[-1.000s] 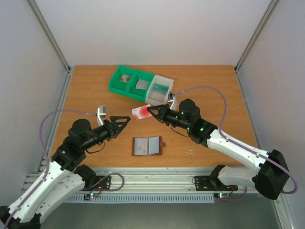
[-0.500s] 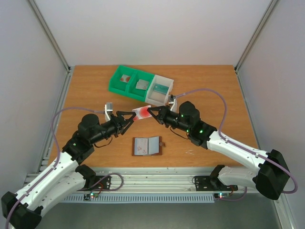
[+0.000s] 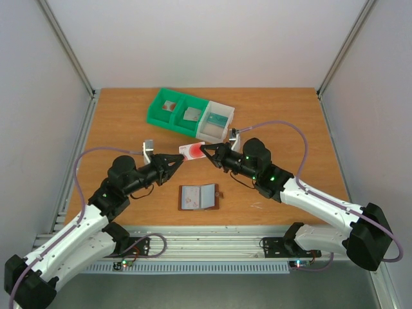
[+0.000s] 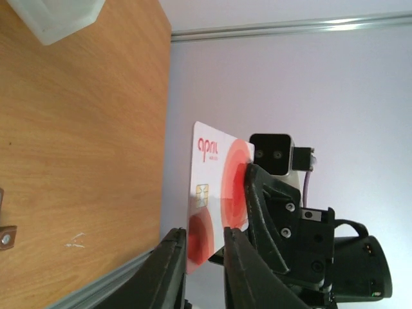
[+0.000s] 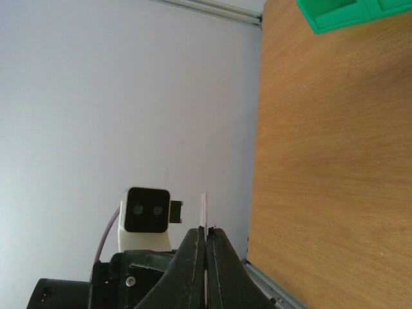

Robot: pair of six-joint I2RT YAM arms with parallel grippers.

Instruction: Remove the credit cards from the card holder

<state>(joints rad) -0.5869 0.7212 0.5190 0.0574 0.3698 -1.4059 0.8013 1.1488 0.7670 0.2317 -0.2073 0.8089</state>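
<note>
Red credit card (image 3: 191, 150) is up in the air, off the surface (image 3: 290, 122), between the two arms, above bare wood between the card holder (image 3: 199, 197) and the bins. Right hand (image 3: 205, 152) is pinched tight on one end; its wrist view shows the card edge-on (image 5: 205, 209), sticking out past the closed fingers (image 5: 192, 257). Left hand (image 3: 179, 159) is at the other end, set narrow. In the left wrist view a finger (image 4: 172, 264) sits on each side of the card's (image 4: 215, 187) edge, but I can't tell whether they are clamped. Card holder lies open and flat near the near edge of the surface, apart from both hands, with bare wood all round it and a card with red on it in its left pocket. Green bin (image 3: 161, 122) and white bin (image 3: 209, 135) touch each other at the far side, well apart from the holder.
</note>
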